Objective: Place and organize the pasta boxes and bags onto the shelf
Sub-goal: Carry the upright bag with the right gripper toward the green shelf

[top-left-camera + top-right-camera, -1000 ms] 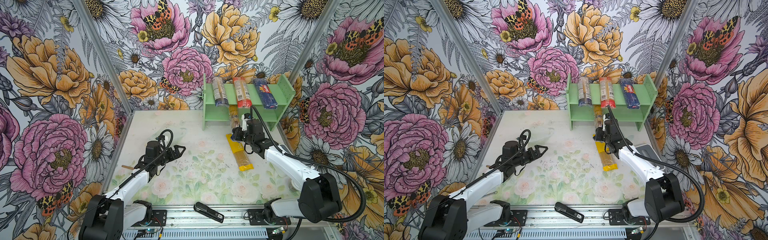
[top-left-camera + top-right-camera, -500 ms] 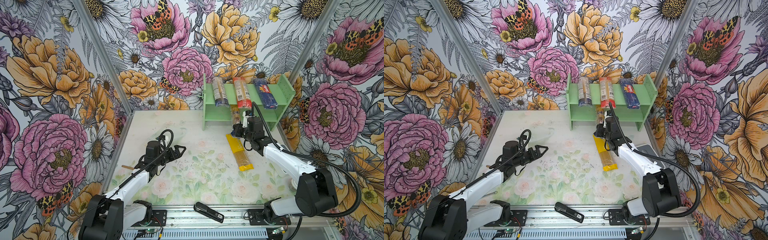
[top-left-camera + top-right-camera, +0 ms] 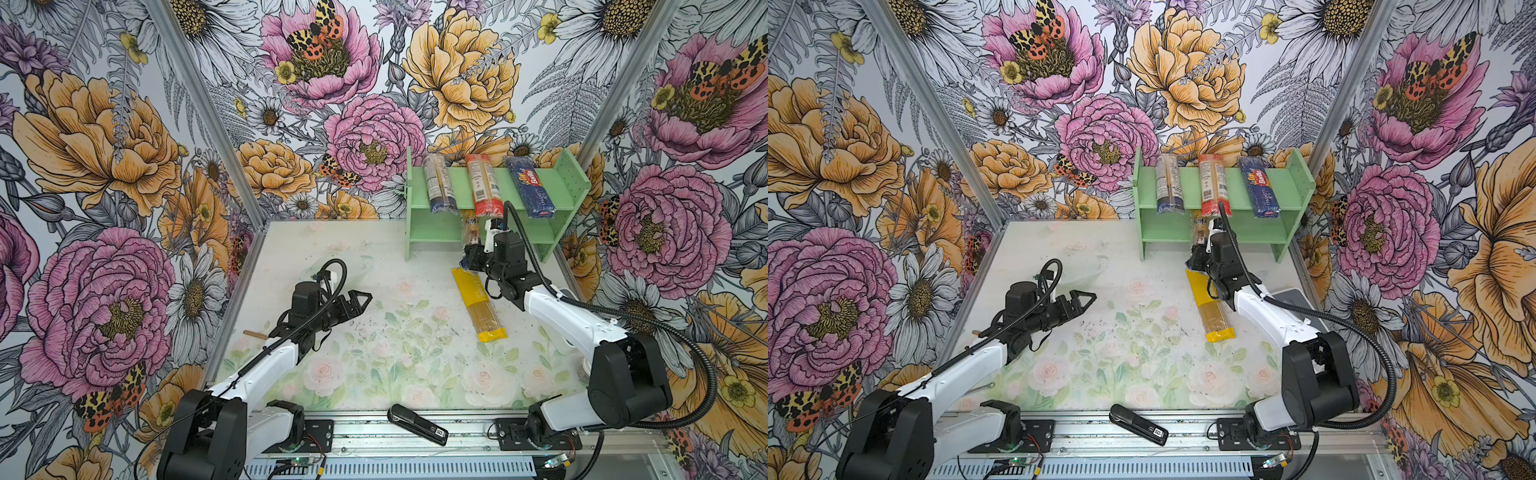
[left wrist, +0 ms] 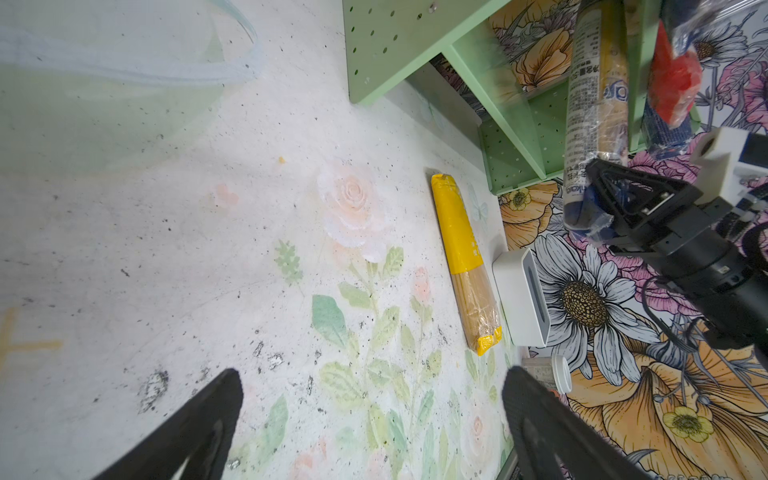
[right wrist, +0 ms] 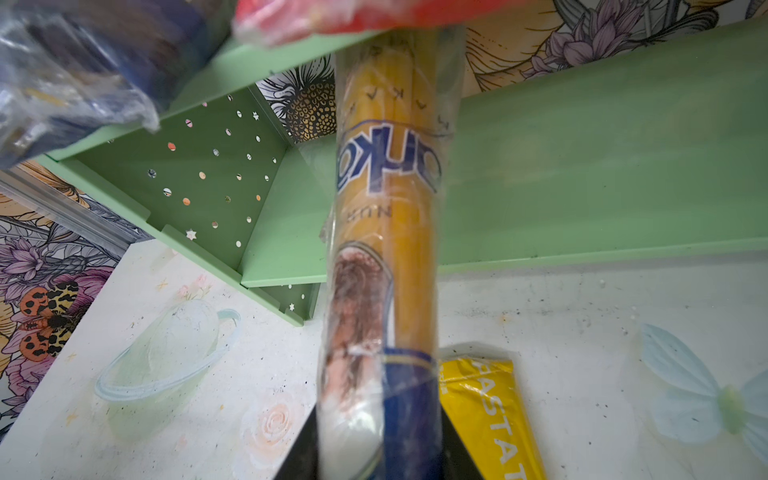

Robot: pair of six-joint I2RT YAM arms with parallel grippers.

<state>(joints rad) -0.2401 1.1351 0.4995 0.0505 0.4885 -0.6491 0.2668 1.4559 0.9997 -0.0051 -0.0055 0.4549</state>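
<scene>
Your right gripper [image 3: 471,261], clamped on the windowed pack [image 3: 469,224], has nosed it deeper onto the lower shelf [image 3: 432,232]; yellow pack [image 3: 478,303] remains.

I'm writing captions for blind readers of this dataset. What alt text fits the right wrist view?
The right gripper is shut on a clear spaghetti pack with a blue label, its far end poking into the lower level of a green shelf. A yellow pack lies on the table beside the gripper.
</scene>
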